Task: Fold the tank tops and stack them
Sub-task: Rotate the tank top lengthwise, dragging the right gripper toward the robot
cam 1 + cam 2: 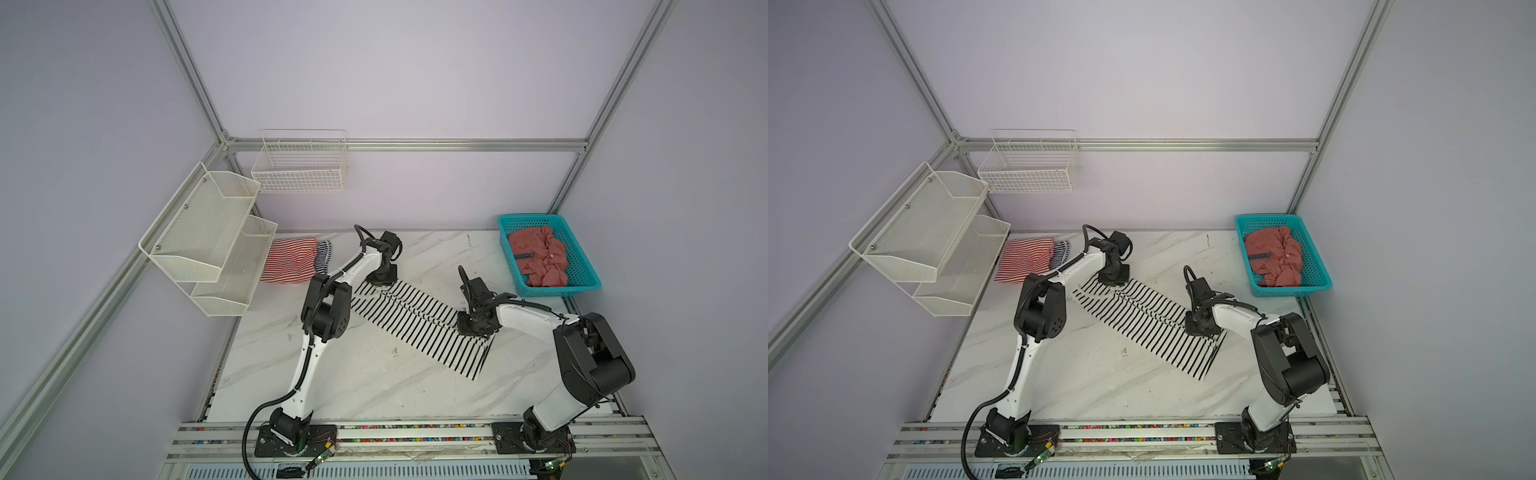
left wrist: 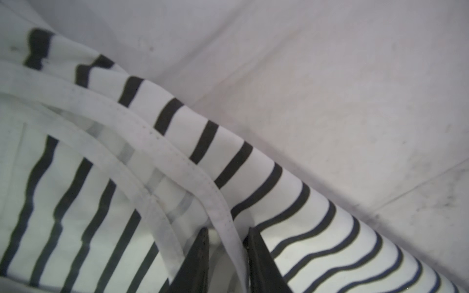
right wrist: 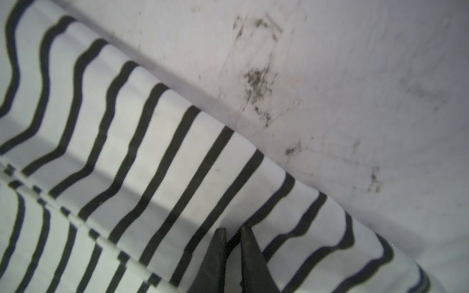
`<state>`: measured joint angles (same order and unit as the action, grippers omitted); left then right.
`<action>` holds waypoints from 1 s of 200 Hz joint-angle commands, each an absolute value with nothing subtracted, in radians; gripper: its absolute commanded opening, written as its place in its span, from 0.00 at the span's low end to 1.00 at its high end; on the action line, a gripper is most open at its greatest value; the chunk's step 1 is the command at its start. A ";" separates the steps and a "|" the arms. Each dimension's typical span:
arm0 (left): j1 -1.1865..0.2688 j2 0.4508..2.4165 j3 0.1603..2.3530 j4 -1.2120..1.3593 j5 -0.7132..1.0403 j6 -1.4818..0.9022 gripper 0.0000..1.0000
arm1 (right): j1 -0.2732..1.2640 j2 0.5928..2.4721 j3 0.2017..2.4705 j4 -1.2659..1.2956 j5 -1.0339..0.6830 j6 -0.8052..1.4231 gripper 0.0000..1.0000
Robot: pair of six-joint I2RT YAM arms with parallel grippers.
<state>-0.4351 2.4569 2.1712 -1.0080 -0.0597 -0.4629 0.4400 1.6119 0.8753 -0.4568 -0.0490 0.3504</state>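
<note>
Left gripper (image 2: pixel 227 229): we see its jaws standing part open around the white bound edge of the white tank top with black stripes (image 1: pixel 419 324), at its strap end.
Right gripper (image 3: pixel 232 227): its jaws stand a narrow slit apart, tips on a fold near the hem end of the same top. We cannot tell whether they pinch the cloth or merely rest on it.
Black-striped top: it lies as a long narrow band, slantwise across the white marble-pattern tabletop (image 1: pixel 353 382), stretched between the two grippers. We judge its sides are folded in lengthwise and the crosswise fold is not yet made.
Stack: the folded red-and-white striped tank top (image 1: pixel 289 259) lies at the far left of the tabletop, beside the white mesh shelf (image 1: pixel 208 232). The navy-and-white striped tank top (image 1: pixel 323 257) touches its right side, but we cannot tell whether it lies beside or partly under.
Basket: the salmon-red tank top (image 1: pixel 540 257) lies crumpled in the turquoise perforated plastic basket (image 1: pixel 557 291), far right.
Progress: we judge two tops done, the third mid-fold and the fourth untouched.
</note>
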 commanded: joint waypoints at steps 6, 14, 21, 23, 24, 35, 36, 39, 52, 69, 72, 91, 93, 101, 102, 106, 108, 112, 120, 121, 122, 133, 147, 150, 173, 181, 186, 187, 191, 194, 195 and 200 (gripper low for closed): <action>-0.439 2.580 2.324 -1.023 0.036 -0.416 0.27 | 0.516 1.582 0.781 -0.563 -0.097 0.456 0.19; -0.439 2.606 2.359 -1.023 0.054 -0.414 0.27 | 0.542 1.566 0.772 -0.572 -0.102 0.491 0.19; -0.440 2.626 2.389 -1.023 0.070 -0.415 0.27 | 0.569 1.547 0.767 -0.580 -0.105 0.522 0.19; -0.440 2.632 2.397 -1.023 0.075 -0.415 0.27 | 0.579 1.542 0.766 -0.581 -0.107 0.532 0.20; -0.440 2.633 2.400 -1.023 0.078 -0.415 0.27 | 0.583 1.539 0.765 -0.581 -0.108 0.537 0.20; -0.440 2.661 2.440 -1.017 0.105 -0.417 0.27 | 0.625 1.505 0.754 -0.576 -0.130 0.584 0.20; -0.440 2.662 2.443 -1.016 0.107 -0.417 0.27 | 0.628 1.502 0.753 -0.574 -0.132 0.588 0.20; -0.441 2.669 2.451 -1.013 0.115 -0.419 0.27 | 0.639 1.493 0.749 -0.572 -0.139 0.602 0.20; -0.445 2.690 2.482 -0.994 0.147 -0.423 0.27 | 0.682 1.459 0.727 -0.554 -0.163 0.658 0.20; -0.451 2.700 2.493 -0.943 0.195 -0.431 0.28 | 0.731 1.428 0.695 -0.531 -0.178 0.726 0.20; -0.452 2.701 2.491 -0.931 0.204 -0.433 0.28 | 0.739 1.423 0.689 -0.527 -0.179 0.736 0.20; -0.464 2.706 2.491 -0.851 0.261 -0.438 0.28 | 0.798 1.414 0.652 -0.492 -0.192 0.811 0.20; -0.464 2.706 2.492 -0.844 0.265 -0.439 0.28 | 0.804 1.414 0.648 -0.486 -0.193 0.818 0.20; -0.470 2.707 2.493 -0.815 0.282 -0.442 0.28 | 0.833 1.417 0.637 -0.466 -0.198 0.847 0.20; -0.470 2.707 2.492 -0.812 0.284 -0.442 0.28 | 0.836 1.419 0.636 -0.463 -0.199 0.851 0.20; -0.472 2.708 2.493 -0.794 0.290 -0.443 0.28 | 0.851 1.422 0.632 -0.452 -0.201 0.864 0.20; -0.475 2.708 2.492 -0.786 0.294 -0.443 0.28 | 0.858 1.425 0.631 -0.446 -0.202 0.871 0.20; -0.478 2.710 2.491 -0.771 0.297 -0.445 0.28 | 0.872 1.429 0.627 -0.434 -0.204 0.883 0.20; -0.483 2.711 2.488 -0.740 0.302 -0.448 0.28 | 0.899 1.441 0.622 -0.410 -0.209 0.908 0.20; -0.483 2.712 2.487 -0.735 0.304 -0.448 0.28 | 0.902 1.443 0.622 -0.408 -0.210 0.912 0.20; -0.484 2.712 2.488 -0.733 0.306 -0.448 0.28 | 0.904 1.445 0.621 -0.405 -0.211 0.915 0.20; -0.490 2.718 2.496 -0.708 0.314 -0.453 0.28 | 0.943 1.462 0.619 -0.382 -0.213 0.946 0.20; -0.495 2.722 2.503 -0.688 0.320 -0.459 0.28 | 0.985 1.482 0.621 -0.367 -0.211 0.981 0.20; -0.497 2.723 2.504 -0.685 0.319 -0.460 0.28 | 0.993 1.485 0.622 -0.365 -0.209 0.989 0.20; -0.497 2.719 2.499 -0.678 0.313 -0.470 0.28 | 1.021 1.499 0.634 -0.356 -0.192 1.014 0.20; -0.496 2.712 2.491 -0.678 0.311 -0.471 0.28 | 1.025 1.499 0.643 -0.364 -0.177 1.016 0.20; -0.498 2.707 2.488 -0.678 0.309 -0.472 0.28 | 1.027 1.497 0.650 -0.370 -0.164 1.018 0.20; -0.497 2.706 2.487 -0.678 0.308 -0.472 0.28 | 1.027 1.497 0.652 -0.371 -0.162 1.018 0.20; -0.497 2.701 2.483 -0.678 0.306 -0.472 0.28 | 1.028 1.495 0.657 -0.374 -0.156 1.017 0.20; -0.497 2.697 2.478 -0.677 0.302 -0.473 0.28 | 1.029 1.494 0.662 -0.374 -0.152 1.016 0.20; -0.498 2.695 2.477 -0.678 0.301 -0.474 0.28 | 1.029 1.494 0.663 -0.374 -0.151 1.015 0.21; -0.498 2.686 2.471 -0.677 0.296 -0.475 0.28 | 1.029 1.491 0.670 -0.373 -0.147 1.011 0.21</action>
